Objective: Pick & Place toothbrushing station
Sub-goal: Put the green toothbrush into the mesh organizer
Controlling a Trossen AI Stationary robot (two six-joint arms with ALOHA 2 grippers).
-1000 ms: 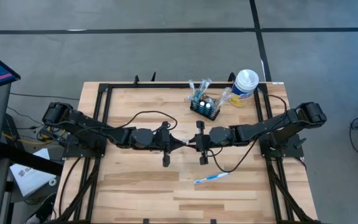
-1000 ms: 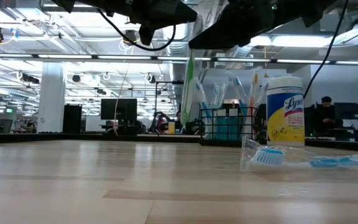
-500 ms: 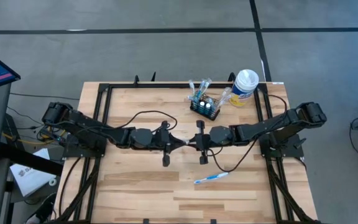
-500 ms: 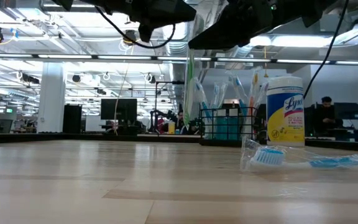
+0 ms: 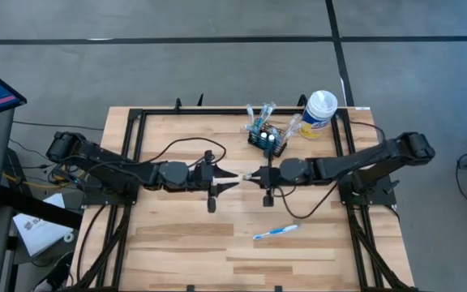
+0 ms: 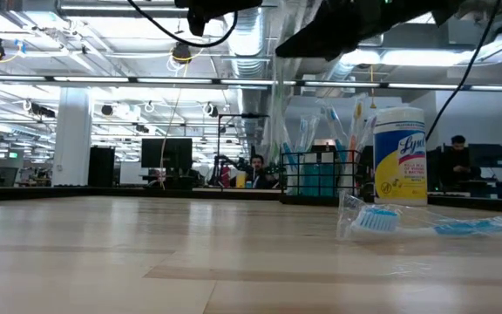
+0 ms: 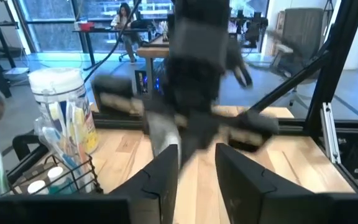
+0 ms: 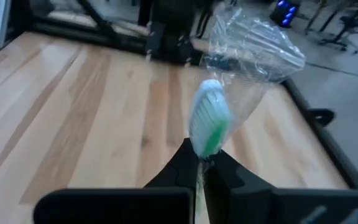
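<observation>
- Pale wooden table (image 5: 177, 243): small black wire-mesh caddy (image 5: 267, 142) near its far edge.
- Right tool (image 8: 199, 163) clamps a green plastic-wrapped toothbrush (image 8: 207, 126) mid-table.
- Left tool (image 7: 196, 163) fingers apart, empty.

a white-lidded wipes canister (image 5: 319, 113) with a yellow and blue label stands upright near the far right corner of the wooden worktop (image 5: 169, 235). a blue toothbrush (image 5: 275, 233) in a clear wrapper lies flat on the worktop toward the near edge, well apart from the canister. beyond the worktop, a room with desks, dark monitors (image 6: 166, 155) and ceiling lights; a person (image 6: 457, 159) sits at the far right.
</observation>
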